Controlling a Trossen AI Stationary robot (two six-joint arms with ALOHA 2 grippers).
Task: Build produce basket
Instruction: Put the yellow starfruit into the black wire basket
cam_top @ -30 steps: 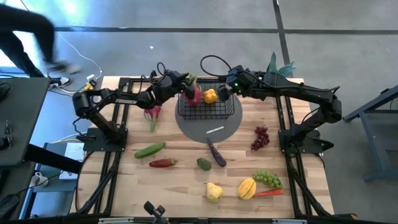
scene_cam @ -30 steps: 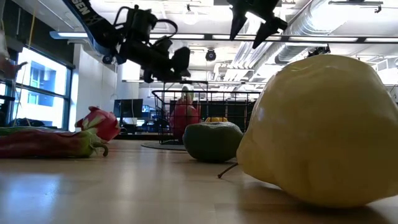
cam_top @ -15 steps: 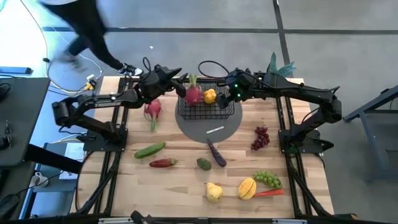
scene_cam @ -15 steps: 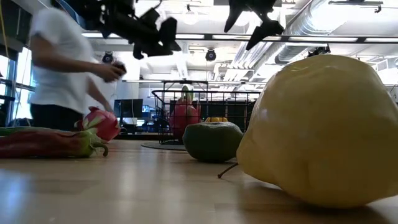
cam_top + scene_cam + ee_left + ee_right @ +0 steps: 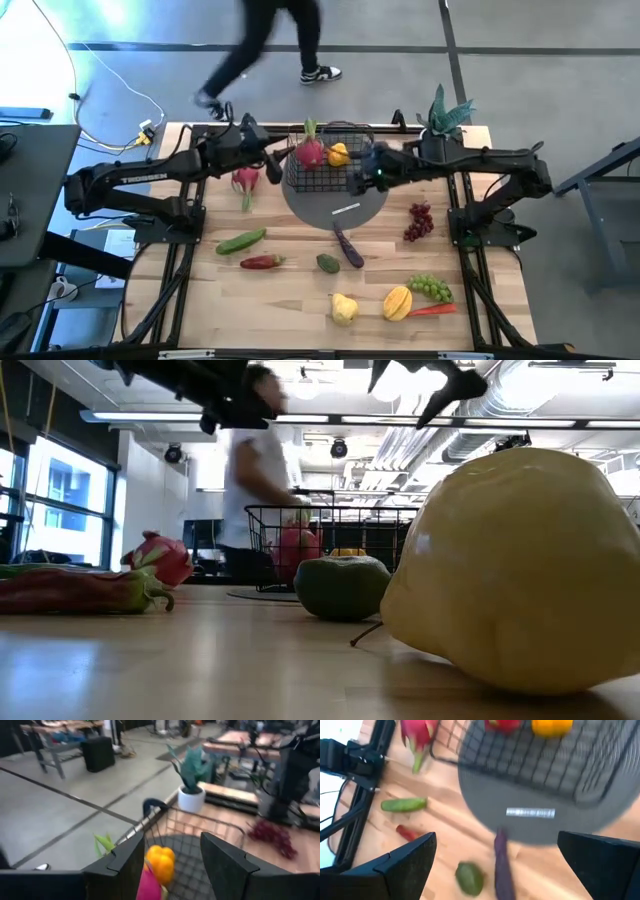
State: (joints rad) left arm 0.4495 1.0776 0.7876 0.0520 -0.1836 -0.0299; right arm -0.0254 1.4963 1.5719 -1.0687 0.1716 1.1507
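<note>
The black wire basket (image 5: 336, 168) stands on a round grey mat. A pink dragon fruit (image 5: 311, 151) and a yellow-orange piece (image 5: 339, 153) lie in it. My left gripper (image 5: 278, 157) hangs open, above the table, just left of the basket. In its wrist view it (image 5: 172, 865) looks over the orange piece (image 5: 160, 861) into the basket (image 5: 200, 827). My right gripper (image 5: 358, 178) is open above the basket's near right corner. Its wrist view (image 5: 500, 865) looks down on the mat's near edge (image 5: 530, 827) and the purple eggplant (image 5: 504, 870). Both grippers are empty.
On the table lie a second dragon fruit (image 5: 245, 180), cucumber (image 5: 240, 241), red chilli (image 5: 262, 262), a round green piece (image 5: 328, 263), eggplant (image 5: 348, 245), red grapes (image 5: 418, 220), green grapes (image 5: 430, 288), yellow pieces (image 5: 344, 308) (image 5: 397, 302) and a carrot (image 5: 432, 311). A potted plant (image 5: 445, 112) stands at the far right. A person (image 5: 265, 40) walks past the far edge.
My left gripper has drawn back from over the basket toward the table's left and risen. My right gripper has moved from the basket's far right toward its near right corner. The fruit in the basket has stayed put. A person has walked along the far side, from left toward right.
</note>
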